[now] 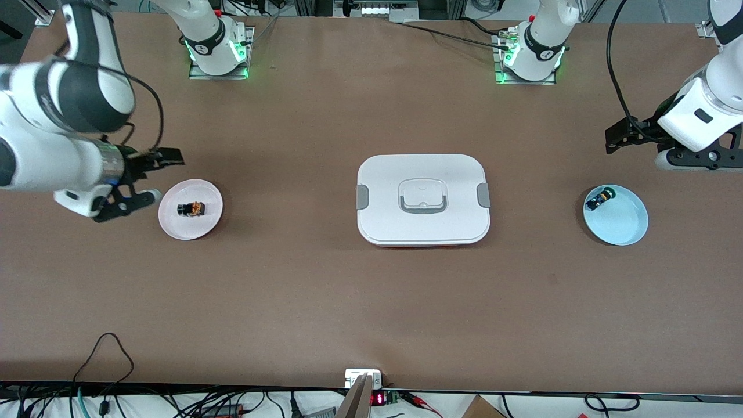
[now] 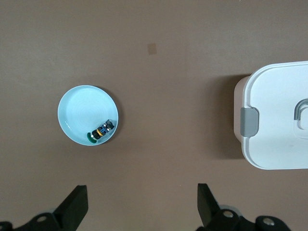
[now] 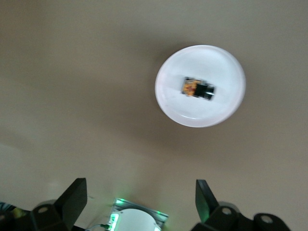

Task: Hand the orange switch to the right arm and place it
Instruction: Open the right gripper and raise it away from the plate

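The orange switch (image 1: 191, 208) lies on its side in a small white plate (image 1: 174, 227) toward the right arm's end of the table. In the right wrist view the switch (image 3: 197, 88) rests near the middle of that plate (image 3: 202, 114). My right gripper (image 1: 166, 176) hangs open and empty over the table just beside the plate, its jaws (image 3: 140, 185) wide apart. My left gripper (image 1: 635, 152) is open and empty too, up over the table beside a light blue plate (image 1: 624, 223) at the left arm's end. Its jaws (image 2: 142, 192) frame bare table.
A black switch with a green cap (image 1: 599, 199) lies at the rim of the light blue plate (image 2: 82, 108); the left wrist view shows it too (image 2: 99, 132). A white lidded container (image 1: 383, 191) with grey clips stands mid-table (image 2: 274, 120). Cables run along the table's front edge.
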Tool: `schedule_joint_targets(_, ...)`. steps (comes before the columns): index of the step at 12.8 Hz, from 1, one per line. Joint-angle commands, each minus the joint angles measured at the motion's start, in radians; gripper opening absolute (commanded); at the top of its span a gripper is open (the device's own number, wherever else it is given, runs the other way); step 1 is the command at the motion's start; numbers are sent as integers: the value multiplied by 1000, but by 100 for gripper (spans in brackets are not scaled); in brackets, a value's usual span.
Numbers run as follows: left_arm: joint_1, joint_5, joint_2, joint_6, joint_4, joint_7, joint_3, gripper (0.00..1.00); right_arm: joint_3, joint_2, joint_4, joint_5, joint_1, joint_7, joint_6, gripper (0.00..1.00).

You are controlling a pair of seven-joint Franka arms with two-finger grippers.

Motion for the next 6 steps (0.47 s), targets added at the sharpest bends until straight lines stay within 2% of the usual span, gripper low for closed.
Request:
schedule_joint_targets(1, 5, -14, 14, -22, 31, -6, -5, 100, -3, -51, 76, -66, -11, 20, -18, 100)
schedule_joint_targets(4, 5, -14, 14, -22, 31, -6, -5, 100, 3, -73, 83, -60, -63, 39, 17, 100)
schedule_joint_targets(6, 5, -14, 13, -22, 31, -6, -5, 100, 11, -102, 57, -52, -73, 120, 68, 100)
